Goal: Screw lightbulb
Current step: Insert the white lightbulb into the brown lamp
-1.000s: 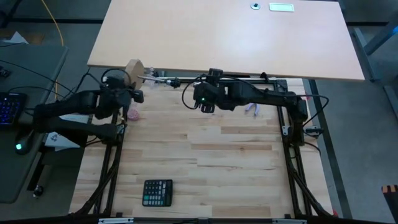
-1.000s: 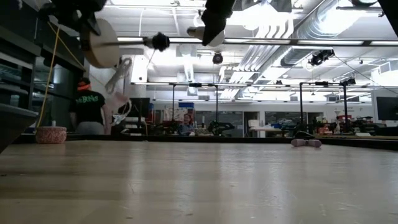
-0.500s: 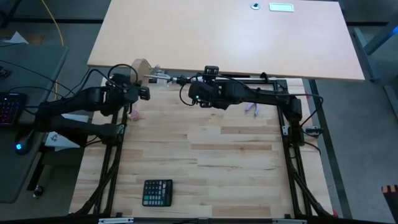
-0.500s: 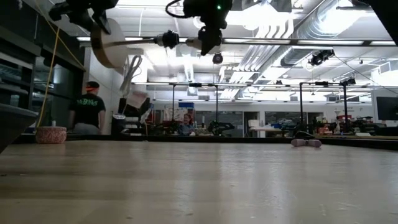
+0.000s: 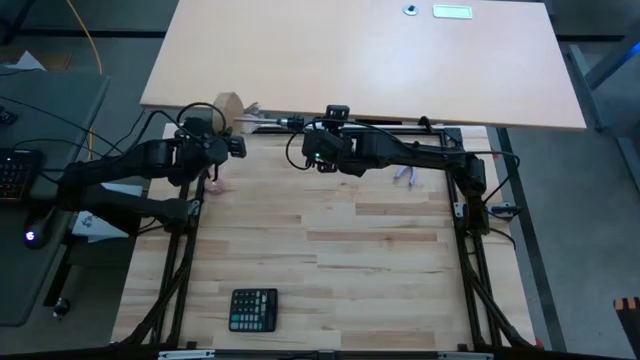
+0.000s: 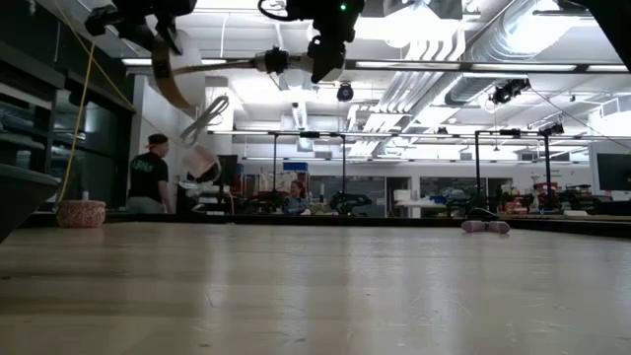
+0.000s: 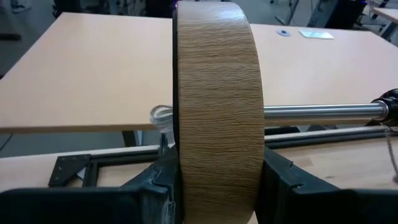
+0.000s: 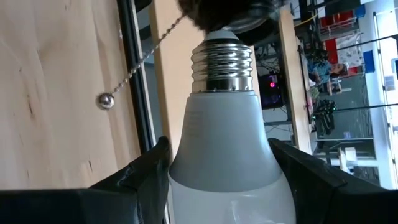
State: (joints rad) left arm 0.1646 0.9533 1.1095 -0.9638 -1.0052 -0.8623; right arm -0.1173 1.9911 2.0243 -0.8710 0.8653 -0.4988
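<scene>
Upper centre, the right gripper [image 8: 224,180] clasped the frosted, pear-shaped lightbulb [image 8: 227,143] — ribbed silvery base foremost — while the left gripper [image 7: 214,186] clamped a round, grained wooden disc [image 7: 217,112].

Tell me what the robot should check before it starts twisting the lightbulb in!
1. Lightbulb held by the right end effector: ok, fingers press both sides of the white glass.
2. Wooden disc held by the left end effector: ok, clamped on its edge between the fingers.
3. Bulb's silvery screw base facing the black socket: ok, the tip sits right at it.
4. Thread caught in the socket: cannot tell, the joint is hidden.
5. Pull chain clear of the thread: ok, it hangs off to one side.
</scene>
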